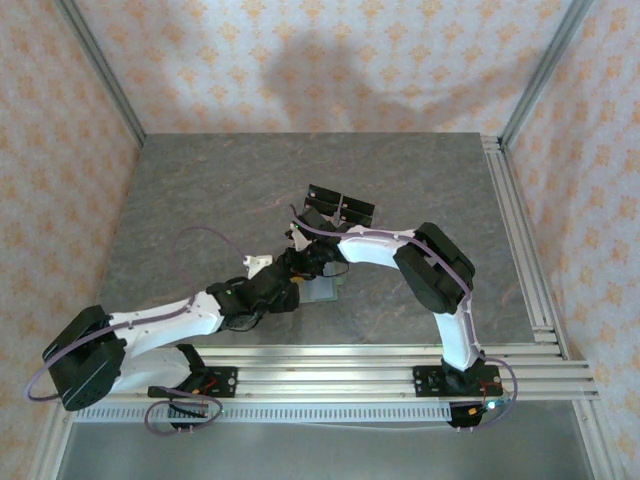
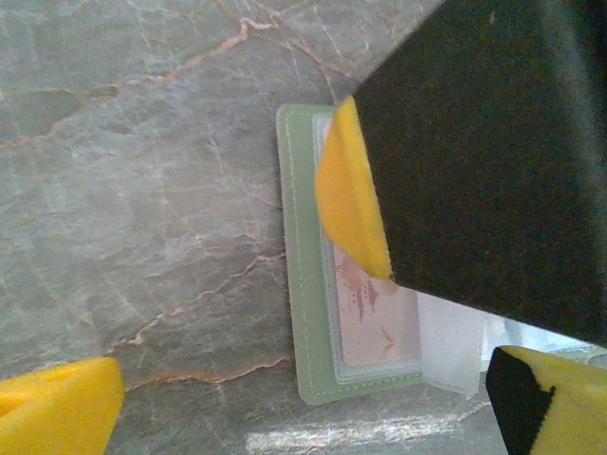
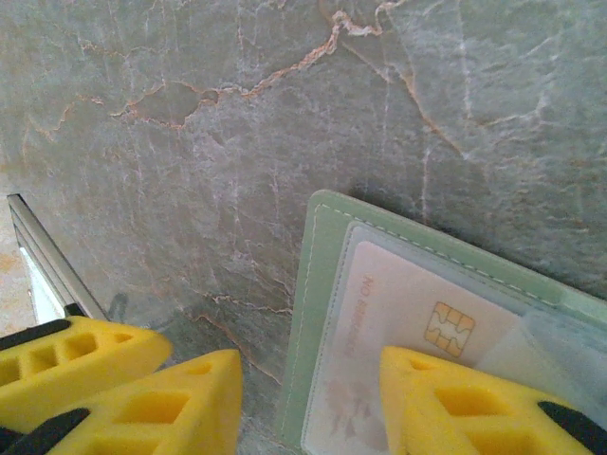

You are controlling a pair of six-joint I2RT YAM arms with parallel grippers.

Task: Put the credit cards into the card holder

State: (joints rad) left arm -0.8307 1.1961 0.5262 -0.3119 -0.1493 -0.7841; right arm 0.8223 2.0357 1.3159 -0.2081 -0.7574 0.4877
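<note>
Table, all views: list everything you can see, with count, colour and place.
wallet: one, sage green, lying open on the table beneath both hands
card: one visible, pale with a gold chip, inside the wallet's clear sleeve
stand: one, black-topped, mid-table beyond the hands
table: one, grey marbled
arms: two, white and black, reaching in from the near edge
left hand: one, yellow fingers, open above the wallet
right hand: one, yellow fingers apart, one finger on the sleeve
</note>
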